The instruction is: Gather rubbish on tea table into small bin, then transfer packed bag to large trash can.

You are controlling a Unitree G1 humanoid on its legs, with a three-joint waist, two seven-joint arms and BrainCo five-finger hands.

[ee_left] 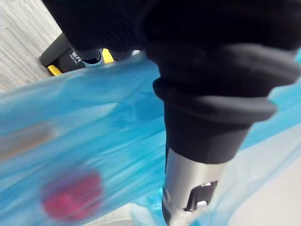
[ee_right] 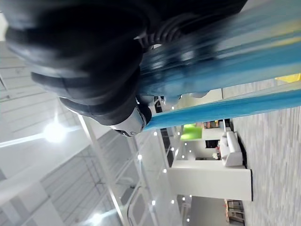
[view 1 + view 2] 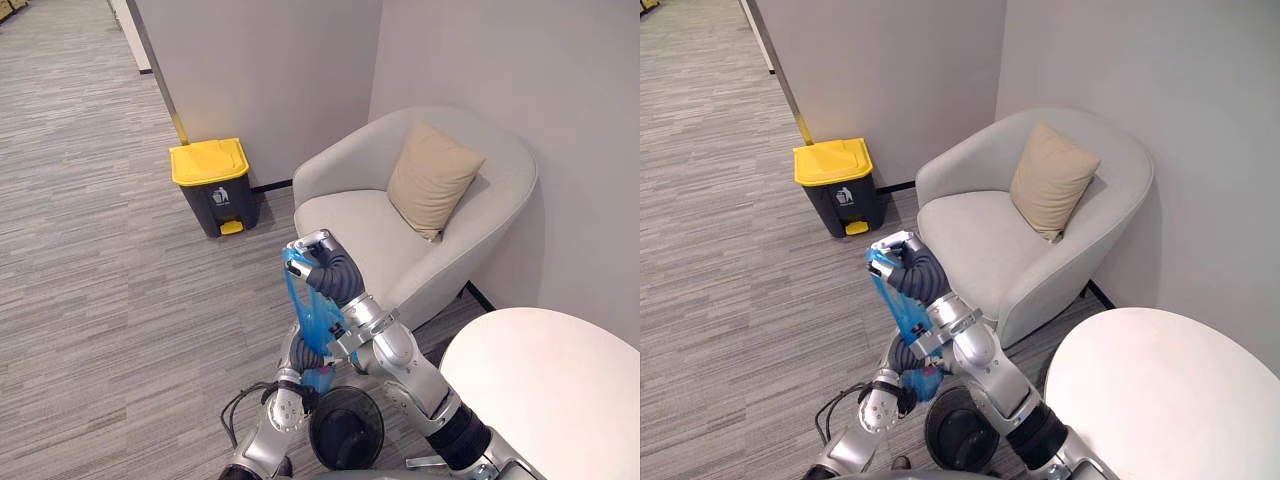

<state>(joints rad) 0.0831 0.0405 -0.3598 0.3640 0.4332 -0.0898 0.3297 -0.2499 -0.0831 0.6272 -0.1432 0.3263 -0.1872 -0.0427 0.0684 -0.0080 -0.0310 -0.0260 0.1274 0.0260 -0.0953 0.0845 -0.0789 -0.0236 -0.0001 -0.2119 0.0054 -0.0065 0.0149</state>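
Large trash can (image 3: pixel 212 190): dark grey body, yellow lid down, yellow pedal at its foot. It stands on the floor against the wall, beside the armchair and well apart from both hands.

Small bin (image 3: pixel 372 445): black, round, open-topped, dark inside. It stands on the floor between the robot's arms, near the tea table's edge.

Blue bag (image 3: pixel 306 305): thin translucent plastic, drawn out long and hanging upright in the air over the left rim of the small bin. Whether its bottom touches the rim cannot be told. A red item (image 1: pixel 70 195) sits low inside it, with a brownish shape beside that, too blurred to identify.

Right hand (image 3: pixel 318 250): raised, clamped on the gathered top of the bag, bearing its weight.

Left hand (image 3: pixel 303 357): low, against the bag's lower part; whether it grips cannot be told.

Floor (image 3: pixel 100 280): grey striped carpet running off down a corridor.

Wall (image 3: pixel 270 70): plain, pale, forming a corner behind the seating.

Armchair (image 3: pixel 350 225): pale grey tub chair set in that corner.

Tea table (image 3: pixel 550 390): round, white top, just beside the armchair.

Cushion (image 3: pixel 432 178): beige, square, leaning against the chair's back.
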